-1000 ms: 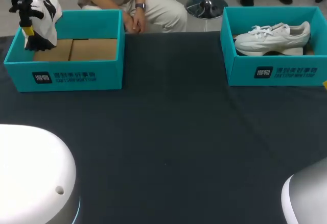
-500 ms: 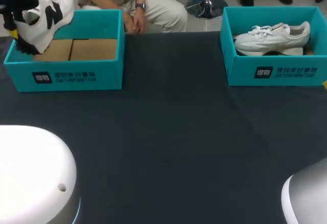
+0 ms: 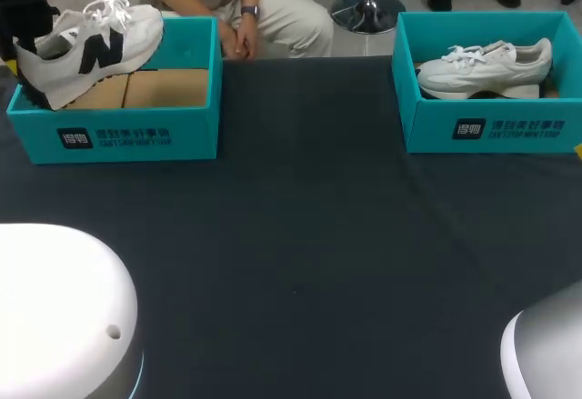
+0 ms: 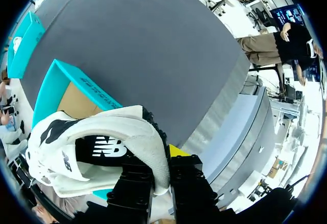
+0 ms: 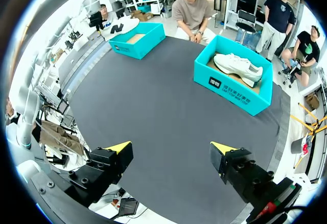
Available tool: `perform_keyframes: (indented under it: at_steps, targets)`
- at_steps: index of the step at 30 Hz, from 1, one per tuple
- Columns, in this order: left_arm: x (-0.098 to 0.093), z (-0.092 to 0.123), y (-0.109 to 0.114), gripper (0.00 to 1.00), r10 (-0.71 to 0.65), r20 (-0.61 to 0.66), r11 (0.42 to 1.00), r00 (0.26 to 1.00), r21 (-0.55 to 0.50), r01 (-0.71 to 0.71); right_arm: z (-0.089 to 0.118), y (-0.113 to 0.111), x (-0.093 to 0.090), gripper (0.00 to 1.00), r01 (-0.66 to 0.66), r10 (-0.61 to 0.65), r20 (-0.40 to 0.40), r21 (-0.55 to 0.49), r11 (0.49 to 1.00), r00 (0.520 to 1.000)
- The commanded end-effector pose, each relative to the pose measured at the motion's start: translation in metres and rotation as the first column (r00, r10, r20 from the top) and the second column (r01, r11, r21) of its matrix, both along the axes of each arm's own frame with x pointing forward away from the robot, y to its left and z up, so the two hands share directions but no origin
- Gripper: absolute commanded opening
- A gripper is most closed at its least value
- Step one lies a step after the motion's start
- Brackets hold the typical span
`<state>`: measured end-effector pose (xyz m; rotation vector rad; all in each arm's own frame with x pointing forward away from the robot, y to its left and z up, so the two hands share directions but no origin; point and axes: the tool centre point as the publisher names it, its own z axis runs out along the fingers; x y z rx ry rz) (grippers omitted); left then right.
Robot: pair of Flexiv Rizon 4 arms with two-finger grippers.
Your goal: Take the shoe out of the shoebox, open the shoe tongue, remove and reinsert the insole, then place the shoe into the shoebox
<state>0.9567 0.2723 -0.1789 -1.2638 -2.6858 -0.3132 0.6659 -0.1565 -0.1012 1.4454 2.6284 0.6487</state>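
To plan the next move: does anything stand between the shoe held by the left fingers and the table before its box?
Only the front wall of the shoebox, which the shoe must pass over; nothing else visible.

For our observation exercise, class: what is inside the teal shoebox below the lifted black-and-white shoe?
Only a brown cardboard floor shows inside the shoebox. The shoe, held at its heel by the left gripper, hangs over one end and hides the floor there.
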Motion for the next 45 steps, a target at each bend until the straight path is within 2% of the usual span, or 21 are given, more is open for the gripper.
perform_keyframes:
  at_steps: [1,20,22,27,30,32,33,35,36,40,45]
  targets:
    - [-0.003,0.001,0.001,0.0,-0.002,0.008,1.0,1.0,0.0,0.002,0.002,0.0,0.003,1.0,-0.002,0.002,-0.008,-0.002,1.0,1.0]
    - [-0.003,0.001,0.001,0.0,-0.002,0.008,1.0,1.0,0.0,0.002,0.002,0.0,0.003,1.0,-0.002,0.002,-0.008,-0.002,1.0,1.0]
    - [0.001,0.003,0.003,0.0,-0.008,0.036,1.0,0.999,0.003,0.008,0.002,0.0,0.003,1.0,-0.002,0.002,-0.008,-0.002,1.0,1.0]
    - [0.011,0.005,0.007,0.0,-0.156,0.067,0.988,0.985,0.007,0.156,0.002,0.0,0.003,1.0,-0.002,0.002,-0.008,-0.002,1.0,1.0]
    - [0.013,0.005,0.006,0.0,-0.284,0.081,0.959,0.956,0.033,0.282,0.002,0.0,0.003,1.0,-0.002,0.002,-0.008,-0.002,1.0,1.0]
    - [0.015,0.005,0.007,0.0,-0.396,0.066,0.918,0.916,0.034,0.395,0.002,0.0,0.003,1.0,-0.002,0.002,-0.008,-0.002,1.0,1.0]
    - [0.016,0.005,0.009,0.0,-0.391,0.09,0.92,0.916,0.065,0.386,0.002,0.0,0.003,1.0,-0.002,0.002,-0.008,-0.002,1.0,1.0]
    - [0.019,0.006,0.012,0.0,-0.491,0.072,0.871,0.868,0.056,0.488,0.002,0.0,0.003,1.0,-0.002,0.002,-0.008,-0.002,1.0,1.0]
    - [0.021,0.006,0.015,0.0,-0.488,0.094,0.873,0.868,0.076,0.482,0.002,0.0,0.003,1.0,-0.002,0.002,-0.008,-0.002,1.0,1.0]
    - [0.029,0.006,0.024,0.0,-0.573,0.097,0.82,0.814,0.076,0.567,0.002,0.0,0.003,1.0,-0.002,0.002,-0.008,-0.002,1.0,1.0]
    - [0.037,0.008,0.033,0.0,-0.678,0.101,0.735,0.728,0.058,0.676,0.002,0.0,0.003,1.0,-0.002,0.002,-0.008,-0.002,1.0,1.0]
